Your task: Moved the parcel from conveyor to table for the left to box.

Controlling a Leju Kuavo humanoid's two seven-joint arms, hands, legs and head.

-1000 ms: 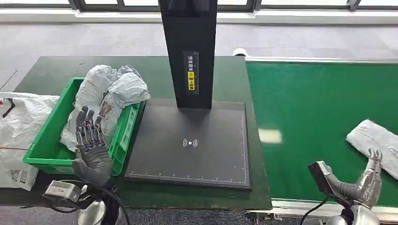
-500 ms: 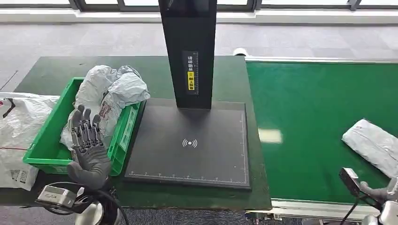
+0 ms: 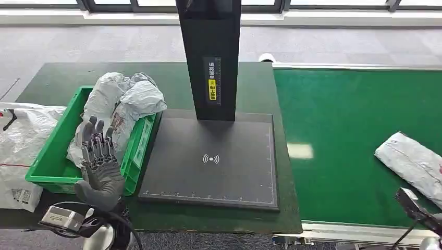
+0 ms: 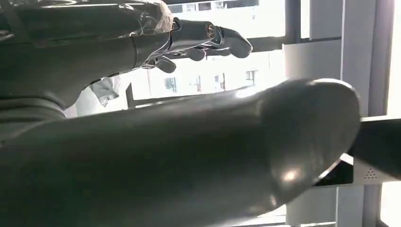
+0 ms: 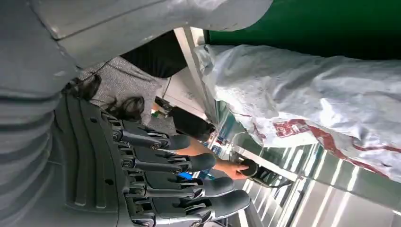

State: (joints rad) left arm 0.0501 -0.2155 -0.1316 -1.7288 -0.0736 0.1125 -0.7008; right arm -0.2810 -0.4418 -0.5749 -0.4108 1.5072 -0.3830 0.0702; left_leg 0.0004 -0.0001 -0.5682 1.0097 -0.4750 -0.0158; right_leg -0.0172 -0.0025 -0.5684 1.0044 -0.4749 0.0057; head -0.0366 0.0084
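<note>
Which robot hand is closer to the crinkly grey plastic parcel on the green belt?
Right. The right hand is open right beside the grey plastic parcel at the green conveyor belt's near edge. The left hand hovers far away, by the green crate.

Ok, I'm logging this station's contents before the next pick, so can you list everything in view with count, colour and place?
Parcel on conveyor: one, grey-white bag, on the belt's right side.
Conveyor belt: one, green, right of the table.
Table: one, dark green, left and centre.
Bin: one, green, on the table's left part.
Parcels in bin: grey-white bags heaped in the bin; count unclear.
Scanner pad: one, black, centre of the table.
Scanner post: one, black with a yellow label, rising behind the pad.
White sack: one, left of the bin.
Left hand: raised in front of the bin, fingers apart, holding nothing.
Right hand: over the conveyor's near edge, fingers apart, holding nothing.
</note>
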